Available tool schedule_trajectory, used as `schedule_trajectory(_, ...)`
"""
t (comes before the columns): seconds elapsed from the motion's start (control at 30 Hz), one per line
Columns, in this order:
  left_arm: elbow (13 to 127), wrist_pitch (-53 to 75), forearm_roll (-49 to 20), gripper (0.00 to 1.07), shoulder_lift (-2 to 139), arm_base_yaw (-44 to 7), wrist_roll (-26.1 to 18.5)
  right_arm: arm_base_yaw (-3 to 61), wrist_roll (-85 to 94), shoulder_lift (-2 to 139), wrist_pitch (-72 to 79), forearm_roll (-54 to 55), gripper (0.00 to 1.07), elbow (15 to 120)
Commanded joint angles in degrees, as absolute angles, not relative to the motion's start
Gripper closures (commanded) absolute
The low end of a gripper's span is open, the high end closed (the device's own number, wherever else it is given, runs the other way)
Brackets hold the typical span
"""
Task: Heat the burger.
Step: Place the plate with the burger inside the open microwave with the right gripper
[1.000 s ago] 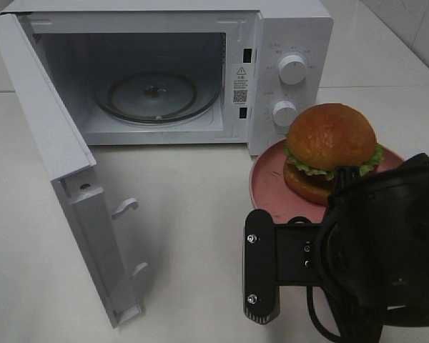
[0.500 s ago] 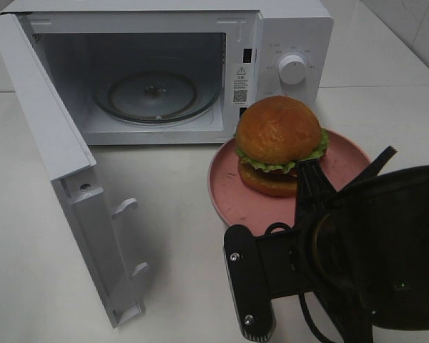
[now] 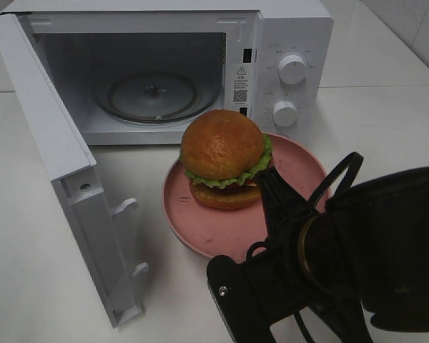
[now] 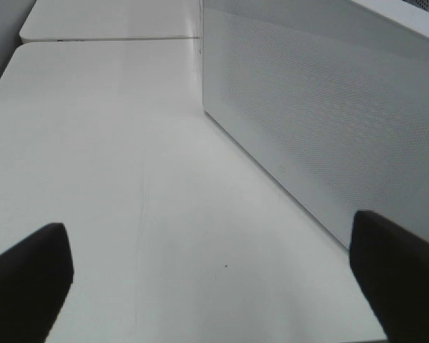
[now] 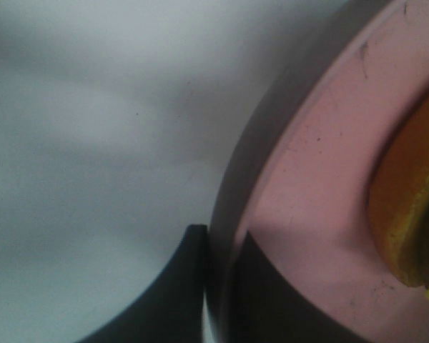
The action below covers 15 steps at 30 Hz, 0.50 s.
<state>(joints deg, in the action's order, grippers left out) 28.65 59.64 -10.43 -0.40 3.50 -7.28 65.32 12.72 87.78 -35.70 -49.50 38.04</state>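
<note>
The burger (image 3: 223, 157), with a glossy brown bun and green lettuce, sits on a round pink plate (image 3: 193, 221) in front of the open microwave (image 3: 293, 28). My right gripper (image 3: 266, 187) is shut on the plate's near right rim, its dark arm filling the lower right of the high view. The right wrist view shows the gripper (image 5: 214, 286) pinching the plate's rim (image 5: 322, 179), with the burger's edge (image 5: 407, 214) beside it. My left gripper (image 4: 211, 286) stands open over bare table, with nothing between its fingers. It does not show in the high view.
The microwave door (image 3: 50, 143) is swung wide open to the left, and the glass turntable (image 3: 154, 96) lies inside the cavity. A perforated white panel of the microwave (image 4: 329, 107) stands close to my left gripper. White table surrounds everything.
My right gripper has carried the plate and burger leftward, from in front of the control knobs to in front of the cavity opening. The left gripper shows no earlier frame.
</note>
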Motion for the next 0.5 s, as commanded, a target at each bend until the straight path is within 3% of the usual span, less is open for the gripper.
schedule_trajectory(0.03,28.5,59.5,-10.7,0.06,-0.5,3.4,-7.1,65.5,12.2,87.3,-35.6,-51.2,1.05,38.2)
schedule_trajectory(0.23,28.5,59.5,-10.7,0.06,-0.5,3.4,-7.1,64.1,14.6,87.3,-32.5,-50.9,1.05,38.2)
schedule_trajectory(0.5,28.5,59.5,-10.7,0.06,-0.5,3.4,-7.1,55.3,25.9,87.3,-23.3,-50.6,1.05,38.2)
